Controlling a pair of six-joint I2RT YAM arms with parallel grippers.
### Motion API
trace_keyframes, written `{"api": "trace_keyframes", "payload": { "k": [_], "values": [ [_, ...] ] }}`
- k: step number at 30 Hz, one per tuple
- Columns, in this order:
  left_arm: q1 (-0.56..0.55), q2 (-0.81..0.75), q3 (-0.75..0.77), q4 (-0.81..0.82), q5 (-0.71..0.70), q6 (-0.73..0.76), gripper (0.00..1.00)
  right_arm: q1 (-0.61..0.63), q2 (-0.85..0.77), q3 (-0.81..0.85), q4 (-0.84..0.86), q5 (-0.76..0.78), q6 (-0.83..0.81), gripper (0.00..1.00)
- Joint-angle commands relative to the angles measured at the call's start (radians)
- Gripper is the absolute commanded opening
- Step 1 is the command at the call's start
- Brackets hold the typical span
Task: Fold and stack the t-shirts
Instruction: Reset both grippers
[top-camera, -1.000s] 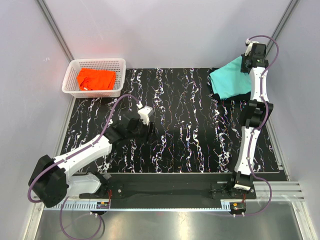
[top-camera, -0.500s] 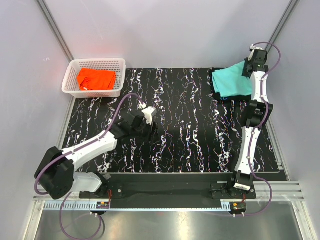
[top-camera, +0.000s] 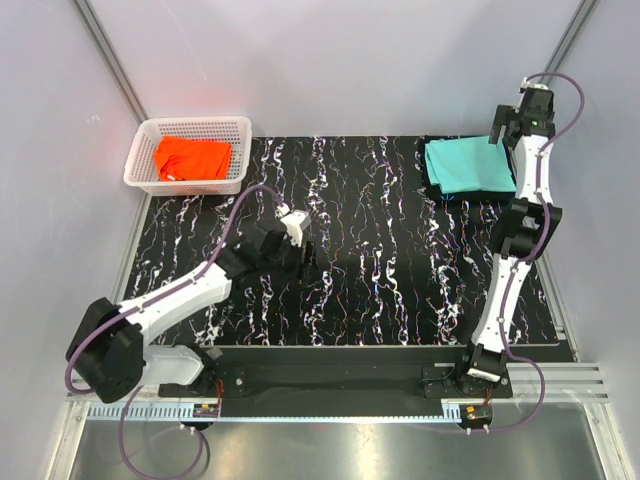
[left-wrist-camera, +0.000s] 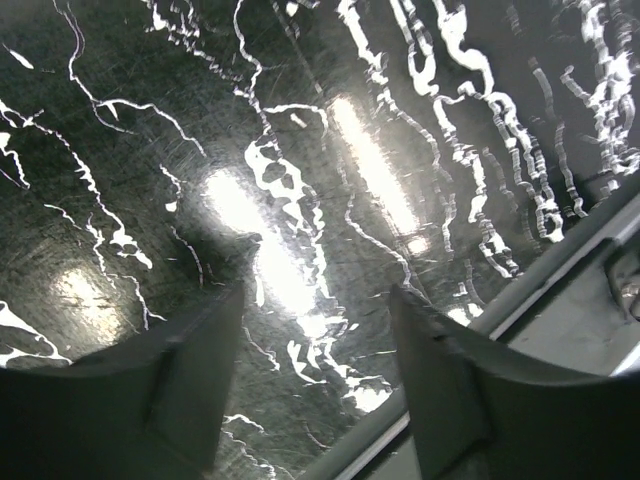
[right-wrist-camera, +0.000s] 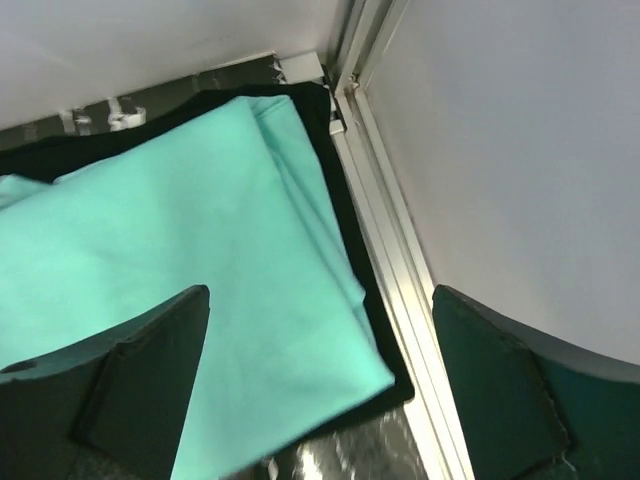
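While the right gripper (right-wrist-camera: 320, 390) gapes wide and empty above the folded mint-teal t-shirt (right-wrist-camera: 200, 250) at the far right corner of the worktop (top-camera: 380, 250), its arm reaches tall. The left gripper (left-wrist-camera: 315, 380), parted and empty, hovers mid-worktop. The right wrist view reveals the black t-shirt (right-wrist-camera: 345, 230) beneath; overhead shows the orange t-shirt (top-camera: 192, 158) in the basket (top-camera: 190, 122).

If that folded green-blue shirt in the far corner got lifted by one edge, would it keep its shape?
Probably not. The mint-teal shirt shows soft creases and rounded folded edges, so it would likely droop and unfold. It looks thin and light for its spread. Pushed sideways, it would probably bunch up or slide on the black shirt beneath.
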Motion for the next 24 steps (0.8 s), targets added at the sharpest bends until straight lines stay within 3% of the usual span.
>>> {"api": "trace_keyframes", "payload": {
  "k": [1, 8, 13, 15, 19, 24],
  "values": [
    [0.003, -0.064, 0.002, 0.026, 0.023, -0.06, 0.68, 0.057, -0.281, -0.143, -0.025, -0.012, 0.035, 1.0],
    [0.0, -0.234, -0.133, 0.084, -0.005, -0.264, 0.81, 0.222, -0.57, -0.513, -0.077, -0.211, 0.107, 1.0],
    [-0.003, -0.464, -0.294, 0.1, -0.034, -0.375, 0.89, 0.333, -0.798, -0.858, 0.014, -0.548, 0.236, 1.0],
    [-0.003, -0.571, -0.367, 0.107, -0.049, -0.441, 0.91, 0.369, -0.875, -0.975, 0.061, -0.558, 0.356, 1.0],
    [-0.005, -0.763, -0.478, 0.117, -0.098, -0.536, 0.99, 0.419, -1.096, -1.37, 0.214, -0.62, 0.564, 1.0],
    [-0.003, -0.977, -0.591, 0.126, -0.192, -0.64, 0.99, 0.42, -1.275, -1.784, 0.332, -0.656, 0.769, 1.0]
  ]
}}
